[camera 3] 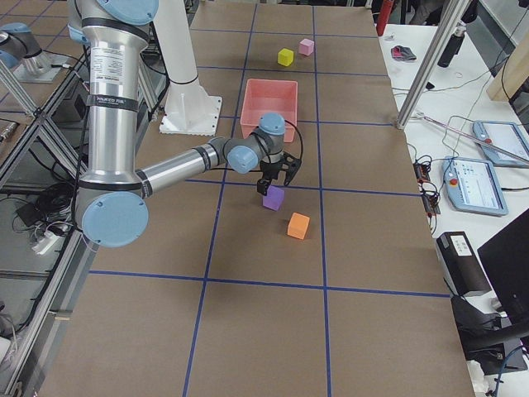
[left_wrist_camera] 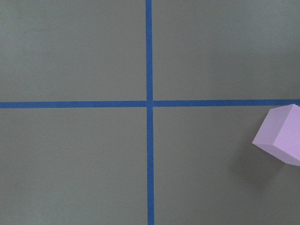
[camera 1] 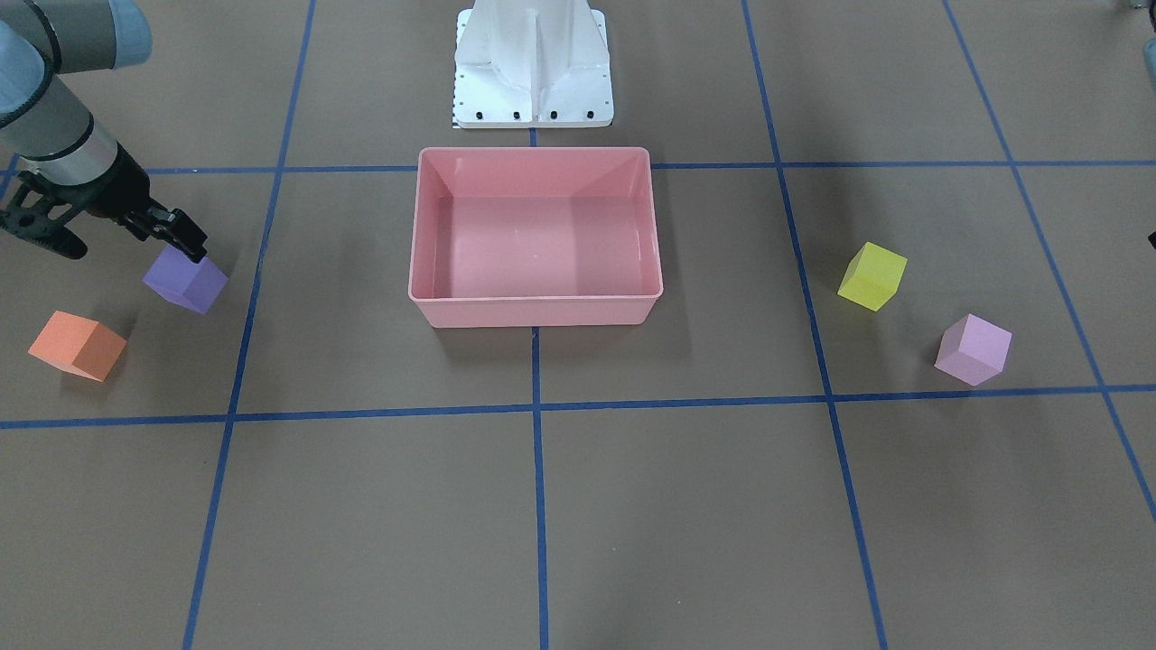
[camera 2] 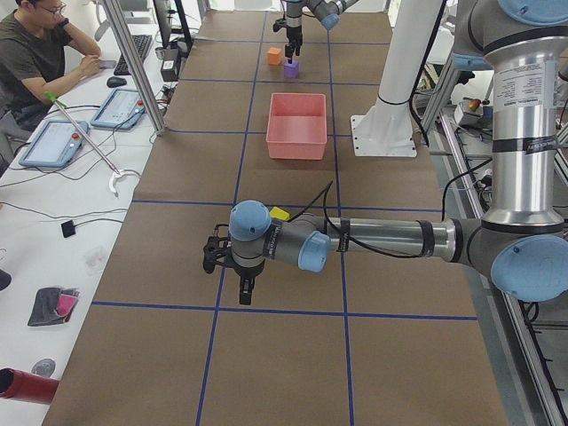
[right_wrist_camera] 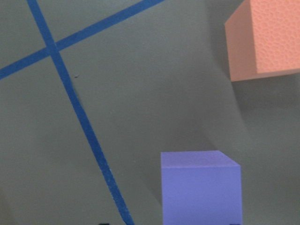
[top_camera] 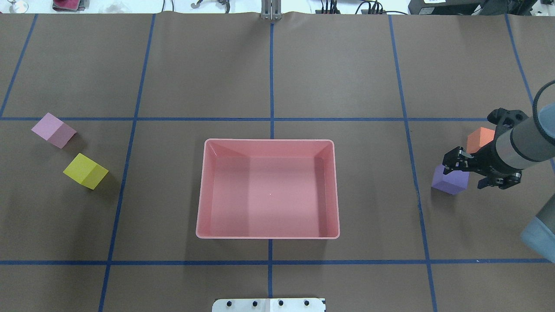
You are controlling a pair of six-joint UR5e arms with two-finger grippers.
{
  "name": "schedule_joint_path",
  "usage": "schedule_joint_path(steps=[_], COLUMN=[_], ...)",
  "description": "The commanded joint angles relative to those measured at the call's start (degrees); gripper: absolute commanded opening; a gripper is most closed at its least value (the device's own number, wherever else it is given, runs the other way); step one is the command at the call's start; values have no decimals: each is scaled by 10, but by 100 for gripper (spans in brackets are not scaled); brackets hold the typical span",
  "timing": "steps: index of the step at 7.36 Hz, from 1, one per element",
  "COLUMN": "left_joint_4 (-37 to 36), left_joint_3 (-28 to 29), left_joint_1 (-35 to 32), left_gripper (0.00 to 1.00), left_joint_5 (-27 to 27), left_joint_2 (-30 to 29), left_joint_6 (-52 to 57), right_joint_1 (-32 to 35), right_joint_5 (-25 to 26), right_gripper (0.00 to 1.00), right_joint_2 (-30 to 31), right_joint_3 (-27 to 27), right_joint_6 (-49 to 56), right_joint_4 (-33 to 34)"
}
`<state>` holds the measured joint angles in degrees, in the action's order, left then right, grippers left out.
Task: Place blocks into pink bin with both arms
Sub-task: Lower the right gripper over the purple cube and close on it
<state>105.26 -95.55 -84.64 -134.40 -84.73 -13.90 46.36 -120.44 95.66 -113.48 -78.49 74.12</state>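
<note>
Table [top_camera: 269,65]: pink bin [top_camera: 269,140] sits mid-table toward the robot-side edge, no blocks in it yet; I reckon that's so both arms reach it. Right gripper [top_camera: 467,171] hangs over the purple block [top_camera: 446,184] near the right end, jaws spread, gripping nothing, which I read as lining up a pick. Orange block [top_camera: 479,138] sits just beside. Left gripper [camera 2: 240,282] hovers toward the left end; I can't tell its jaws. Yellow block [top_camera: 85,171] and light pink block [top_camera: 54,130] lie there untouched.
</note>
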Motion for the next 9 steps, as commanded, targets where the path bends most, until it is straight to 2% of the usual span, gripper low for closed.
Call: schedule_joint_path(steps=[1,2,4,9], left_joint_4=[1,1,1,2], left_joint_3=[-2,-2,-2,-3], left_joint_1=[0,0,0,1], left_gripper=[100,100,100,100], left_joint_5=[-1,0,0,-2], left_joint_2=[0,0,0,-2], left_joint_6=[-1,0,0,-17], right_joint_1=[-7,-7,-8,-14], right_joint_5=[20,19,19,17], right_gripper=[93,94,98,96], right_joint_2=[-1,-30,-34,-26], right_joint_3=[16,39,66,77], right_joint_6=[1,-5,-6,-4], right_joint_4=[-1,-8,-51,-56])
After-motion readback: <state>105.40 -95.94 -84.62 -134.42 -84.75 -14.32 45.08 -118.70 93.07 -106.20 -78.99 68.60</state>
